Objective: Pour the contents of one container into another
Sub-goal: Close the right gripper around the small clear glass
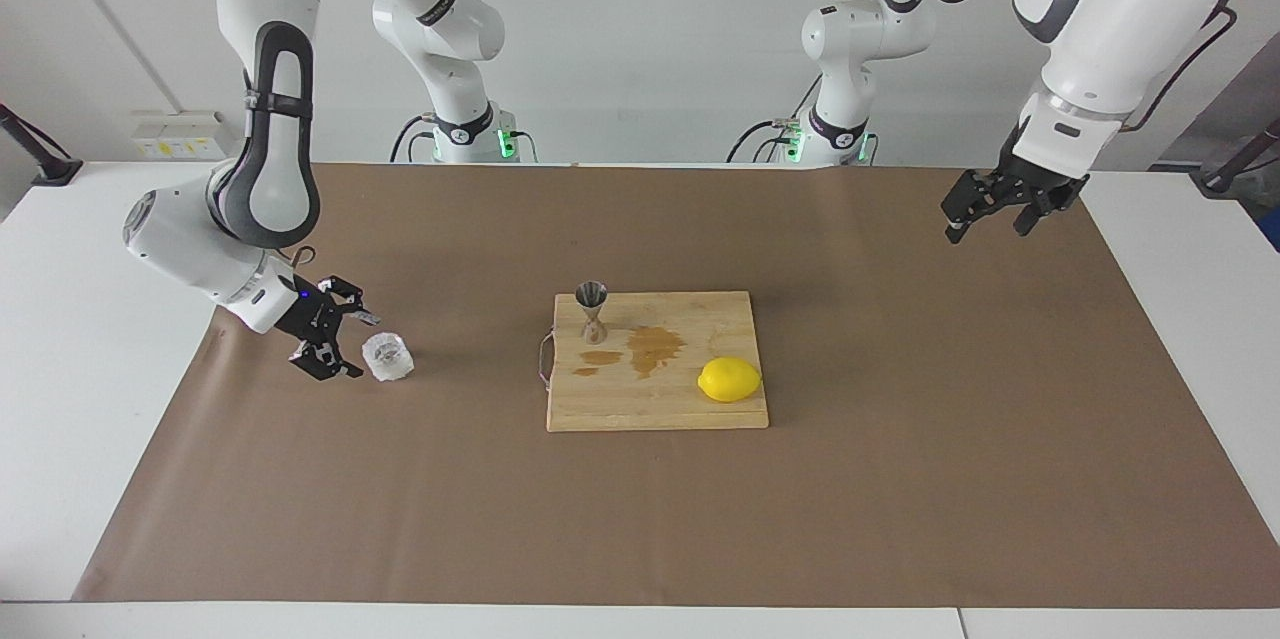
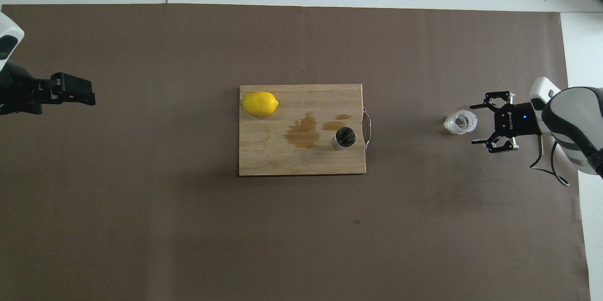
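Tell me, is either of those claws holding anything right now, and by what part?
Nothing is held. The right gripper is open beside the glass tumbler, not gripping it; the left gripper hangs open and empty.

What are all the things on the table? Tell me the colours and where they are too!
Paper sheet: one, brown, spread over the white table.
Cutting board: one, light wood with a wire handle, in the middle of the paper.
Wet stain: a few darker patches on the board, beside the jigger.
Jigger: one, silver, upright on the board at the handle end.
Lemon: one, yellow, on the board toward the left arm's end.
Glass tumbler: one, clear, on the paper toward the right arm's end.
Right gripper: one, black, open, low beside the tumbler, not holding it.
Left gripper: one, black, open, raised over the paper's edge at its own end, holding nothing.
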You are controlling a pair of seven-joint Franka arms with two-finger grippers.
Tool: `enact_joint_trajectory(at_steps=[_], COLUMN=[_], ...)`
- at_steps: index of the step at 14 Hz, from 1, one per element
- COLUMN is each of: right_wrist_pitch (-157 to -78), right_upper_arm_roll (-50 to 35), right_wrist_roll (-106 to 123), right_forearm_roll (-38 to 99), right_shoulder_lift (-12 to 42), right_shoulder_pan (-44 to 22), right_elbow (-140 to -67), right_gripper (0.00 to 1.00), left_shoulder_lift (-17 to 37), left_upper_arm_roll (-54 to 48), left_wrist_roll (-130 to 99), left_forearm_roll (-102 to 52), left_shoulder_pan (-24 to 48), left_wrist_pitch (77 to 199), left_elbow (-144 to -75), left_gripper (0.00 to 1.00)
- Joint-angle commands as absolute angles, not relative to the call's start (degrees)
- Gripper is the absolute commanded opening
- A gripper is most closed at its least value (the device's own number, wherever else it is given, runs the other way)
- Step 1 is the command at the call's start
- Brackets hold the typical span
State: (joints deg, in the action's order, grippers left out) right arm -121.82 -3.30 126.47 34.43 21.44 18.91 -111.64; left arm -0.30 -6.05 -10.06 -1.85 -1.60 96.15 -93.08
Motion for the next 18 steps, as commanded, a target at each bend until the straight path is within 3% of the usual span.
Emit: enact_joint_trajectory(at_steps=[1,9,16,17,18], right_wrist_pitch=[-122.9,-125.8,-125.7,-125.6,-125.7], right_upper_arm_roll=[-4.2,-4.4,-4.4,-4.4,-4.4], right_wrist_roll=[128.6,130.4,131.0,131.0,131.0], right_forearm_roll=[37.5,43.1,43.8,43.8,43.7], right_shoulder_lift=[23.0,24.0,23.6,23.6,23.6], right_shoulder_pan=[19.3,17.1,17.1,17.1,17.1], right_elbow=[-110.9,-113.1,-114.0,-113.9,-113.9], right_gripper=[1.00,1.00,1.00,0.98,0.83], left_shoulder_lift=[-1.7,-4.3,-5.1,-5.1,-4.9], left_upper_arm_roll=[-2.4,-2.5,-3.3,-3.4,-3.4], left_wrist_roll=[-9.3,-5.1,-5.1,-5.0,-5.0], left_forearm_roll=[-2.6,-2.6,-2.0,-1.9,-1.9], left_shoulder_pan=[1.8,1.5,1.1,1.1,1.0], left_wrist_pitch=[95.2,94.9,90.2,89.1,87.7], left_elbow=[-94.6,-98.3,-95.0,-94.7,-94.5], left_gripper=[1.00,1.00,1.00,1.00,1.00])
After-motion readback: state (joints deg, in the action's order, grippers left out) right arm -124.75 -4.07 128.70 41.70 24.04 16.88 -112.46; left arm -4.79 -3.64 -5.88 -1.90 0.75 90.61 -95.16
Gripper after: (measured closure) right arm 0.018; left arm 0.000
